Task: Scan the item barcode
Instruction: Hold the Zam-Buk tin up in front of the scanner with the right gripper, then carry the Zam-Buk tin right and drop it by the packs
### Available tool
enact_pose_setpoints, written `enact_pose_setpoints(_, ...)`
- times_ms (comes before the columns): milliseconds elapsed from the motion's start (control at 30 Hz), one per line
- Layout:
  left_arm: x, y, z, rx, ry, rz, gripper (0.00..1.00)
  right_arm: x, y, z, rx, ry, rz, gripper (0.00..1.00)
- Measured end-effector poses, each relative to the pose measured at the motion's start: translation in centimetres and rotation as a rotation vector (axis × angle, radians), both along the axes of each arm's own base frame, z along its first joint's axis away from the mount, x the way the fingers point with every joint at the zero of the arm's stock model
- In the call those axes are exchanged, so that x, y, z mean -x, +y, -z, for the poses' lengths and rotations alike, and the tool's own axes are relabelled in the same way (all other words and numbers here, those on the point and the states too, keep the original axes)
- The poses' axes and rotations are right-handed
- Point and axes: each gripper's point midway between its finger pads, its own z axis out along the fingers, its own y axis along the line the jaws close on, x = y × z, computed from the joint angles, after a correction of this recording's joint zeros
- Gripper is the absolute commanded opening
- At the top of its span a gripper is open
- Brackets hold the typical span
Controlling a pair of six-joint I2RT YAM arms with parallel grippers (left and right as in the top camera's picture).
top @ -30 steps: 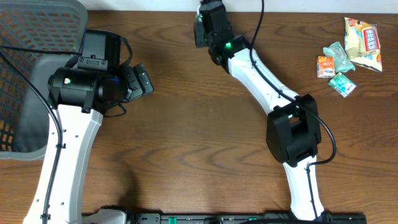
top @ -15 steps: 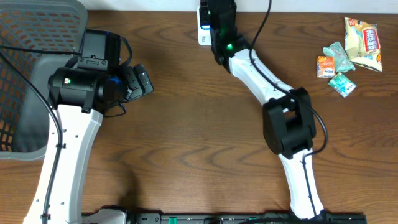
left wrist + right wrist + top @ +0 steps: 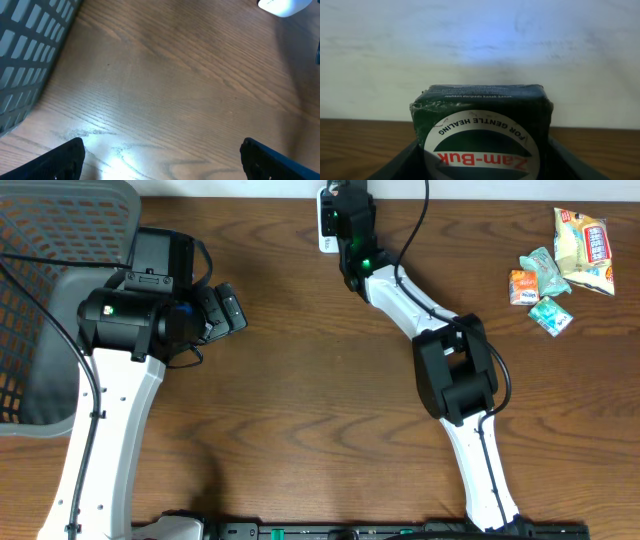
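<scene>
A brown wooden table (image 3: 300, 410) carries a grey mesh basket (image 3: 45, 250) at its far left corner. The left arm comes up from the near edge, and the left gripper (image 3: 230, 310) points toward the middle of the table, near the basket. The right arm reaches from the near edge to the middle of the far edge, where the right gripper (image 3: 342, 198) is held above a white device (image 3: 324, 235). Near the far right corner lie a beige-and-red packet (image 3: 583, 242), a small orange packet (image 3: 522, 286), a teal packet (image 3: 545, 270) and a second teal packet (image 3: 550, 316), well apart from both arms.
</scene>
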Motion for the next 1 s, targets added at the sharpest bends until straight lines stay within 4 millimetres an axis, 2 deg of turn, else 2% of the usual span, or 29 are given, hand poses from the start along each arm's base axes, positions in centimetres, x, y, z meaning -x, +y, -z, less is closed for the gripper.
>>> enact_pose_setpoints(100,0.0,0.0,0.0,0.000,0.000,0.000,0.98,-0.1,-0.5,0.5,0.006,0.015,0.007,0.47)
enact_pose_setpoints(233,0.0,0.0,0.0,0.000,0.000,0.000,0.98,-0.1,-1.4,1.0,0.002,0.036,0.041,0.48)
enact_pose_setpoints(333,0.0,0.0,0.0,0.000,0.000,0.000,0.98,0.2,-2.8,2.0,-0.012,0.098,0.082,0.47)
enact_pose_setpoints(400,0.0,0.0,0.0,0.000,0.001,0.000,0.98,0.3,-5.6,1.7,-0.020,0.149,0.133,0.46)
enact_pose_setpoints(433,0.0,0.0,0.0,0.000,0.000,0.000,0.98,0.4,-8.3,0.8,-0.023,0.180,0.180,0.45)
enact_pose_setpoints(467,0.0,0.0,0.0,0.000,0.000,0.000,0.98,0.4,-9.7,0.2,-0.027,0.191,0.199,0.45)
enact_pose_setpoints(600,0.0,0.0,0.0,0.000,0.000,0.000,0.98,2.0,-19.0,-3.7,-0.025,0.259,0.347,0.47)
enact_pose_setpoints(667,0.0,0.0,0.0,0.000,0.000,0.000,0.98,3.2,-24.1,-4.9,-0.020,0.295,0.431,0.44)
enact_pose_setpoints(700,0.0,0.0,0.0,0.000,0.000,0.000,0.97,3.6,-25.5,-5.1,-0.018,0.309,0.452,0.43)
enact_pose_setpoints(733,0.0,0.0,0.0,0.000,0.000,0.000,0.98,4.5,-28.0,-4.8,-0.011,0.346,0.496,0.41)
enact_pose_setpoints(800,0.0,0.0,0.0,-0.001,0.000,0.000,0.98,6.5,-32.2,-3.2,0.005,0.443,0.568,0.40)
enact_pose_setpoints(833,0.0,0.0,0.0,0.000,0.001,0.000,0.98,7.5,-34.0,-2.2,0.010,0.495,0.599,0.48)
enact_pose_setpoints(867,0.0,0.0,0.0,0.000,0.000,0.000,0.98,8.2,-35.4,-1.5,0.011,0.525,0.622,0.64)
enact_pose_setpoints(933,0.0,0.0,0.0,0.000,0.000,0.000,0.98,9.6,-37.8,-0.5,0.000,0.584,0.656,0.73)
enact_pose_setpoints(1000,0.0,0.0,0.0,0.000,0.000,0.000,0.98,10.5,-39.3,0.0,-0.008,0.616,0.674,0.81)
